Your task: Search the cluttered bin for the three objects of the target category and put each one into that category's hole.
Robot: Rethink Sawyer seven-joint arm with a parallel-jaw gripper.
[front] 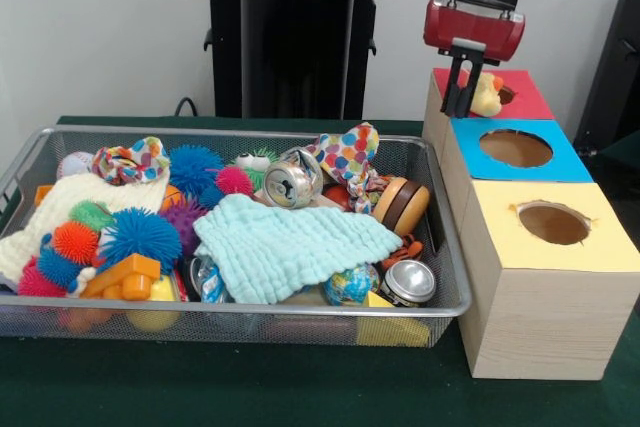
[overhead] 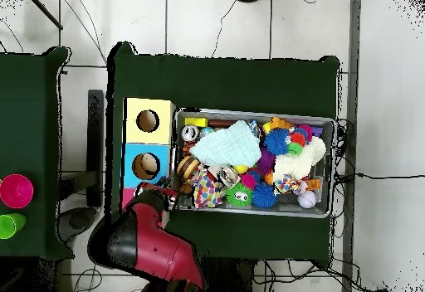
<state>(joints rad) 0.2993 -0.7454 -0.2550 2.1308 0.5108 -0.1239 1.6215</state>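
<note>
A pale yellow toy [front: 487, 97] with an orange patch is sitting on the red box top [front: 520, 94], just beside the black gripper [front: 459, 93], whose finger spacing I cannot tell, while three boxes are standing beside one wire basket [front: 440, 302] on the green table [front: 250, 382].

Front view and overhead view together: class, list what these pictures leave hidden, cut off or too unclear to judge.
- Red box hole: in the front view the hand and a yellow toy cover it; overhead, the arm covers it.
- Whether the hand grips the toy: unclear in the overhead view only; the front view shows it does not.
- Items under the pale green cloth in the bin: covered in the front view.
- Arm above the hand: cut off by the front view's top edge.
</note>
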